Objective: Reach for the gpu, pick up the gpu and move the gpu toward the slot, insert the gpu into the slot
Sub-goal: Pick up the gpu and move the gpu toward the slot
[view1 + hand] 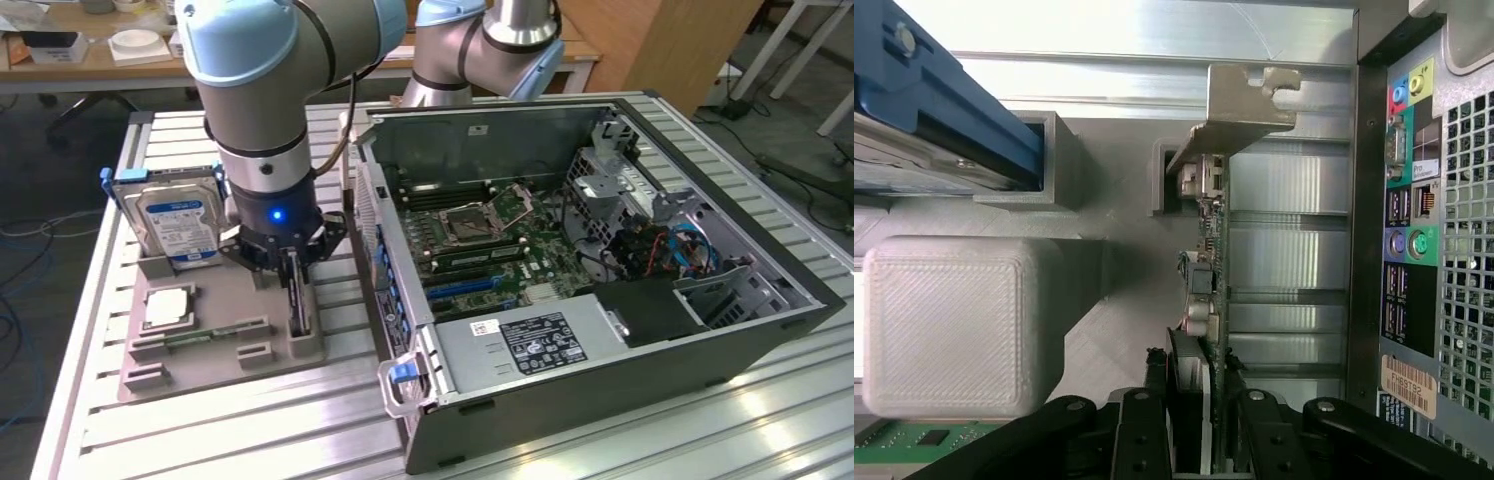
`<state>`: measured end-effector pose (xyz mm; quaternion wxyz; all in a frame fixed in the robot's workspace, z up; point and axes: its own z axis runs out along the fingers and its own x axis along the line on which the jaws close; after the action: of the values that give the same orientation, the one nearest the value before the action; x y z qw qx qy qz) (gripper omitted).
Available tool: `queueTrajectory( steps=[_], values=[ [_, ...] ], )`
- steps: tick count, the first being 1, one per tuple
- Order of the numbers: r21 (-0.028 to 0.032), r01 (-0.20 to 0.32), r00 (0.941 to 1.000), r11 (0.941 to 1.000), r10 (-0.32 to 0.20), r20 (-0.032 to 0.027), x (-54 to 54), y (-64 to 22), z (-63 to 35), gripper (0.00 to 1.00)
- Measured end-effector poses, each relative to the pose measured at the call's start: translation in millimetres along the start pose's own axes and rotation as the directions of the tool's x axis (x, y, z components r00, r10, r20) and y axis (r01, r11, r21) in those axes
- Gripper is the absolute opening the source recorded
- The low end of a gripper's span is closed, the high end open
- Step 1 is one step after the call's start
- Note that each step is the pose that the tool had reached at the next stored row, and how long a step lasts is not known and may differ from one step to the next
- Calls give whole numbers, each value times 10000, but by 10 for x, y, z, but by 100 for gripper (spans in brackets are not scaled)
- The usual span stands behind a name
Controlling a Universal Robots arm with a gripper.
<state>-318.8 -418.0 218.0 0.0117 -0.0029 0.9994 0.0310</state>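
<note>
Reach is looking done. The gripper (296,268) is straddling the gpu (299,315), its fingers (1144,430) part open on either side and, by my judgement, not gripping it yet. The card is standing on edge in the grey tray (227,372), not yet lifted. Grip, lift, carry and insertion are remaining, and the blue slot (461,284) is lying bare.

Nearest, a ribbed aluminium table (267,435) is carrying everything. On the tray, at the exterior view's left, a memory stick (214,335) and a processor chip (171,305) are lying flat. Farther back a hard drive (180,225) is standing upright. The open computer case (747,335) is sitting just beside the tray, on the exterior view's right. Far off, wooden desks (80,70) and floor cables (801,165) are showing.
</note>
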Motion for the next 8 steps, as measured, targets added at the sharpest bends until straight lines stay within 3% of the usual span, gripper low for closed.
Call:
queueTrajectory(
  steps=[8],
  values=[
    [0, 0, 10000, 10000, 0, 0, -3, 0, 0, 31]
  ],
)
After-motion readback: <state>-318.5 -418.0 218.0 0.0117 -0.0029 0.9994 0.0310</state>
